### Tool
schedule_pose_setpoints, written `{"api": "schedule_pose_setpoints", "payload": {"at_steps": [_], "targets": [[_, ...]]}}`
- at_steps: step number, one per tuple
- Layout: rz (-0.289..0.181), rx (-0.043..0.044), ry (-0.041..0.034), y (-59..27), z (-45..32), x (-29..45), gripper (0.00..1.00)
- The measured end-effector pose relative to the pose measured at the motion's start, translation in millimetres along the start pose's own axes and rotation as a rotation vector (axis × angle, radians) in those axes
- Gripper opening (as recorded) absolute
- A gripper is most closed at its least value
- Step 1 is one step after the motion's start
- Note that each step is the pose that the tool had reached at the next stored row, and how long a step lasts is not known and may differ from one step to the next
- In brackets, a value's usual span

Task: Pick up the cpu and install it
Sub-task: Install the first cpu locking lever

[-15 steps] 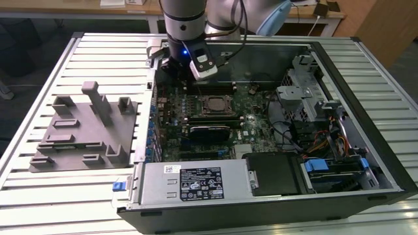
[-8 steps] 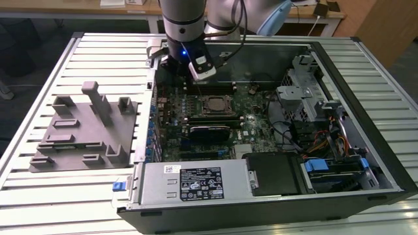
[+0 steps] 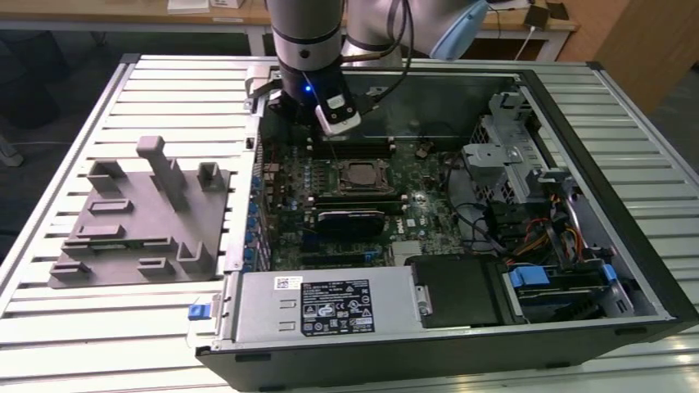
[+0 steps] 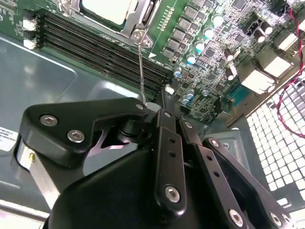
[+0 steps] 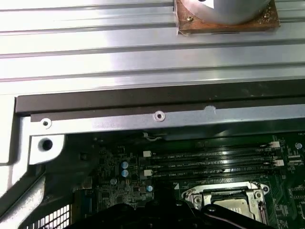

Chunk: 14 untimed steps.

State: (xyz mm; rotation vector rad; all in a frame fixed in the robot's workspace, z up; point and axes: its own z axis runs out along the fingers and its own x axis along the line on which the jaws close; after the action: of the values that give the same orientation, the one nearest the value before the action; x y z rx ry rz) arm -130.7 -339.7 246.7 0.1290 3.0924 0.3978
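Robotics lab, open PC case on slatted alu bench, robot arm, desk behind

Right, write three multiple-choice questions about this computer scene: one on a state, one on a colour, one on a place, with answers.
1. The computer case is: A open; B shut by a panel; C wrapped.
2. The fixture beside it is: A red; B grey; C yellow.
3. The chip sits: A on the fixture; B outside the case; C in its socket.
Answers: 1 A, its insides show; 2 B, grey all over; 3 C, in the second wrist view its silver top lies inside the socket frame.
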Motion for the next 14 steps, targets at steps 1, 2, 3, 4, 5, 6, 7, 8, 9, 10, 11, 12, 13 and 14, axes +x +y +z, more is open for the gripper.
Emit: {"api": "schedule_pose_setpoints", "payload": {"at_steps": [1,2,3,4,5,6,7,8,9,10,11,12,13,14], "targets": [[0.000,-0.0002,0.0000,0.0,0.1,-0.9,0.11],[0.000,-0.0001,0.0002,0.2,0.1,-2.4,0.11],[0.000,0.0000,0.0006,0.4,0.2,-4.8,0.11],[0.000,-0.0001,0.0010,0.6,0.3,-7.5,0.11],[0.000,0.0001,0.0016,0.8,0.4,-10.4,0.11],[0.000,0.0002,0.0022,1.0,0.5,-13.4,0.11],[0.001,0.0001,0.0027,1.3,0.6,-16.3,0.11],[0.001,0.0002,0.0032,1.5,0.7,-19.2,0.11],[0.001,0.0002,0.0037,1.7,0.8,-22.1,0.11],[0.001,0.0003,0.0042,1.9,0.9,-25.0,0.11],[0.001,0.0004,0.0047,2.1,0.9,-27.9,0.11],[0.001,0.0004,0.0051,2.3,1.0,-30.6,0.11],[0.002,0.0004,0.0055,2.5,1.1,-33.3,0.11],[0.002,0.0004,0.0058,2.6,1.2,-35.6,0.11]]}}
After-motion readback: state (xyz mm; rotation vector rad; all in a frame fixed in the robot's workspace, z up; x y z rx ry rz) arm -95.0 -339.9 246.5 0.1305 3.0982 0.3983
